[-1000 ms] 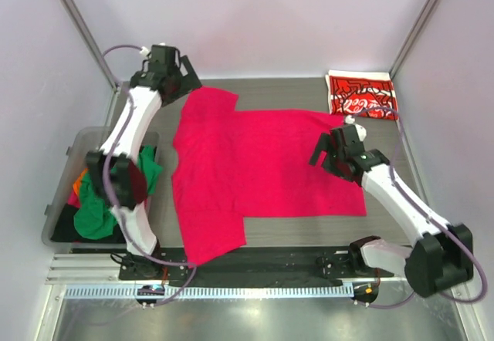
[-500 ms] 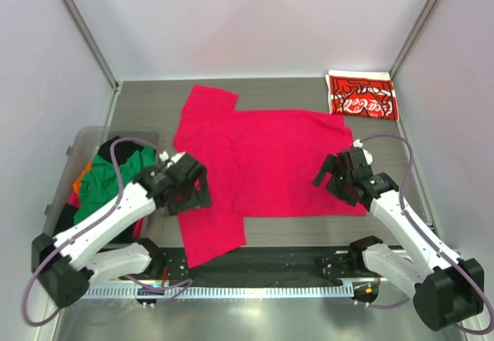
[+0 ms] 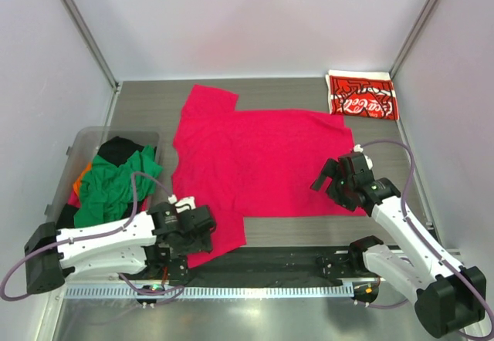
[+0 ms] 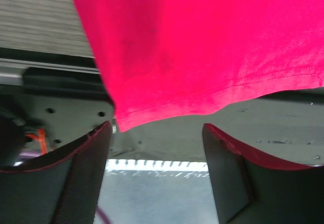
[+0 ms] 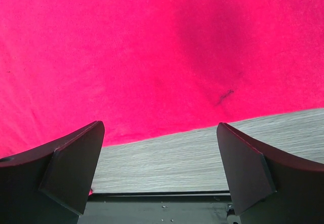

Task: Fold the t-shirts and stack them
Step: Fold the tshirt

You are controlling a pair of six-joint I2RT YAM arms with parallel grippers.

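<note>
A plain crimson-pink t-shirt [image 3: 255, 163] lies spread flat in the middle of the table. A folded red Coca-Cola t-shirt [image 3: 361, 96] lies at the back right. Green [image 3: 112, 187], black and orange tees sit in the bin on the left. My left gripper [image 3: 197, 235] is open over the shirt's near left sleeve. In the left wrist view the sleeve hem [image 4: 202, 46] hangs just above the gripper [image 4: 157, 153]. My right gripper [image 3: 330, 187] is open and empty over the shirt's near right corner. In the right wrist view the hem [image 5: 152, 46] lies just beyond the gripper [image 5: 159, 153].
A clear plastic bin [image 3: 77, 136] stands at the left edge. A black rail [image 3: 293, 260] and metal strip run along the near edge. Bare grey wood [image 5: 202, 158] shows between the shirt's hem and the rail. Walls close in the back and sides.
My left arm has swung from the shirt's far left sleeve down to the near left sleeve. My right gripper has shifted a little toward the near edge. The shirt has not moved.
</note>
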